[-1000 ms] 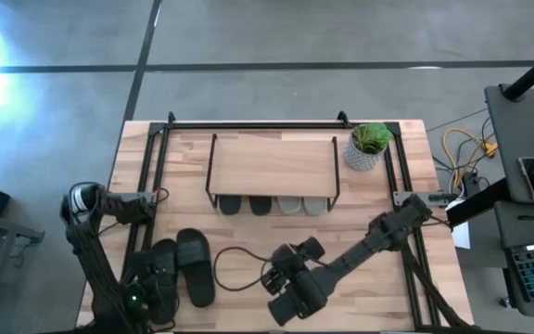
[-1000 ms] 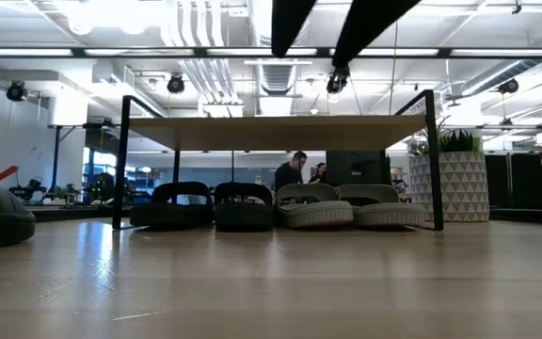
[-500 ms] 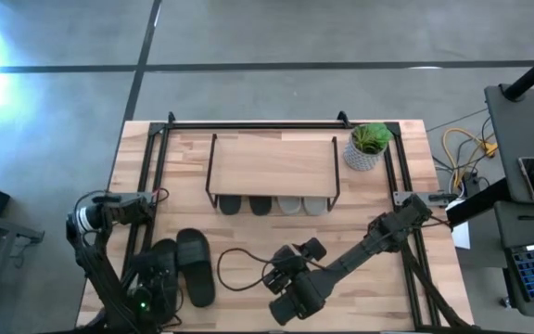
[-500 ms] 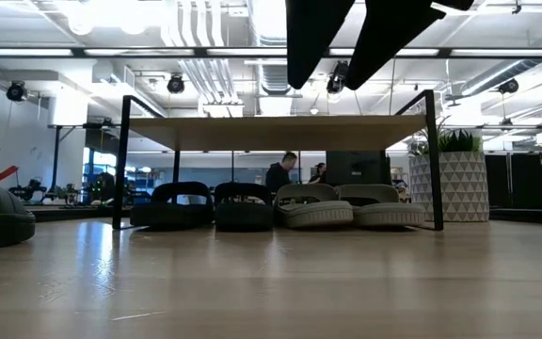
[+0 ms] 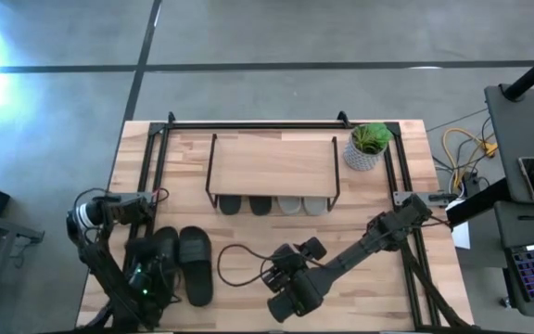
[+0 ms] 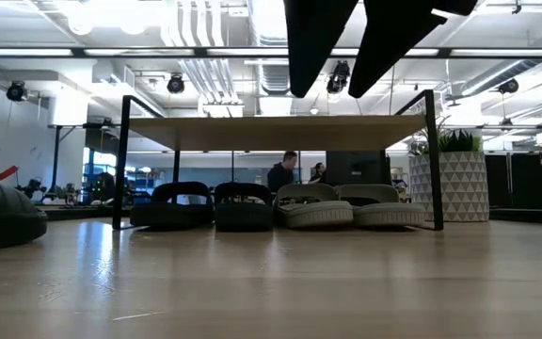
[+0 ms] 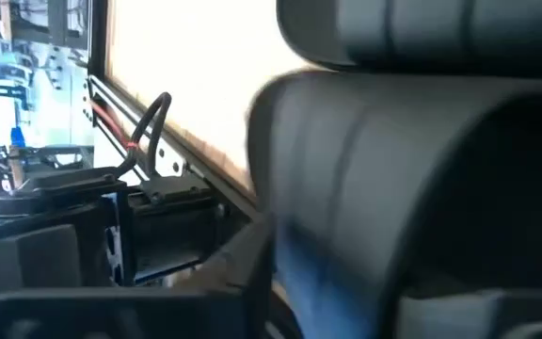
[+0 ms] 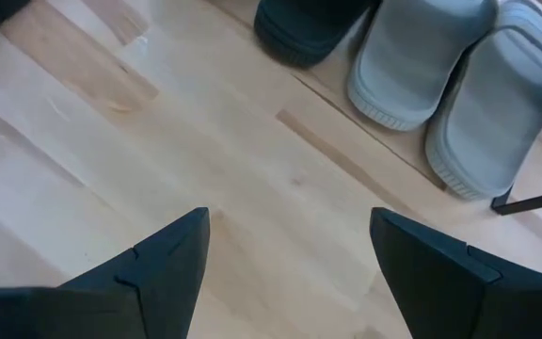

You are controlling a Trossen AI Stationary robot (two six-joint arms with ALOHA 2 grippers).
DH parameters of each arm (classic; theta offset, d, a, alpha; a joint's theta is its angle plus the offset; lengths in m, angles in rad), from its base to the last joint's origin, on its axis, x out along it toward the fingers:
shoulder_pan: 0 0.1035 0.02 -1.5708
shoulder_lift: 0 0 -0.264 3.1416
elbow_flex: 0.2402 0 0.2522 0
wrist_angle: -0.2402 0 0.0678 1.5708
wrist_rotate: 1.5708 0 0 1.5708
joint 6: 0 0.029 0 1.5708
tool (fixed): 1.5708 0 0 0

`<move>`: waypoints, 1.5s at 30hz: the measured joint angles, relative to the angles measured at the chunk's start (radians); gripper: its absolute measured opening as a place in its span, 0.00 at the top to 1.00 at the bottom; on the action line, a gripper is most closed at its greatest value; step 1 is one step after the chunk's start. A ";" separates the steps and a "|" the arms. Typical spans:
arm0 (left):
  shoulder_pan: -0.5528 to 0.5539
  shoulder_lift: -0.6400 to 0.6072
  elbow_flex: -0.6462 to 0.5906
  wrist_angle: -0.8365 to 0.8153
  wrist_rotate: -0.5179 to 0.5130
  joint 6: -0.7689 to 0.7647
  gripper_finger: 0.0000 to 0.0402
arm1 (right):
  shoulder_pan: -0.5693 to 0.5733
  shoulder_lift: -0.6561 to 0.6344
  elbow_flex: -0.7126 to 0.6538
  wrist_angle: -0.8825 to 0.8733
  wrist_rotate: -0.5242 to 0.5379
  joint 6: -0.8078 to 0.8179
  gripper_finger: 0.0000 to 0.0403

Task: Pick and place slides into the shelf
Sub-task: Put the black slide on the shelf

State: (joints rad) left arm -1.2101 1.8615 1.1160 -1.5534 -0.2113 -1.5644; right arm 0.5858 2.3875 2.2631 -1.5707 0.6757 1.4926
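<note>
The shelf [image 5: 272, 165] stands at the table's far middle. Under its board a dark olive pair [image 6: 207, 205] and a pale grey pair [image 6: 344, 204] rest on their soles side by side. The black pair [image 5: 182, 264] lies flat near the table's left near corner. My left gripper [image 5: 145, 278] is low over the left black slide [image 5: 163, 252], whose strap [image 7: 412, 198] fills the left wrist view. My right gripper [image 8: 290, 273] hangs open above bare table [image 8: 252, 160], in front of the shelf, fingers pointing toward the grey pair [image 8: 450, 85].
A potted plant [image 5: 369, 146] stands at the shelf's right end. A black cable [image 5: 235, 269] loops above the table between the black slides and my right gripper. Black frame rails [image 5: 151, 186] run along the table's sides. People [image 6: 290, 174] show far behind the shelf.
My left gripper has moved toward the table's far edge, and the left black slide has shifted the same way with it. My right gripper has come down; its open fingers reach lower into the low view.
</note>
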 joint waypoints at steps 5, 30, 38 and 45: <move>0.013 -0.082 0.001 -0.003 0.032 0.025 0.98 | 0.001 -0.002 0.000 0.000 0.028 0.044 0.29; 0.536 -0.359 0.469 -0.018 -0.748 1.013 1.00 | 0.101 -0.130 -0.008 -0.001 0.431 0.212 0.46; 0.804 -0.377 0.544 0.018 -0.966 1.209 1.00 | 0.079 -0.291 -0.015 -0.001 0.665 0.310 0.50; 0.982 -0.362 0.496 0.318 -0.848 1.436 1.00 | 0.071 -0.545 -0.066 0.000 0.723 0.323 0.50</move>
State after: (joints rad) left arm -0.2280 1.4991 1.6117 -1.2356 -1.0593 -0.1279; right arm 0.6565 1.8421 2.1973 -1.5710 1.3990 1.8154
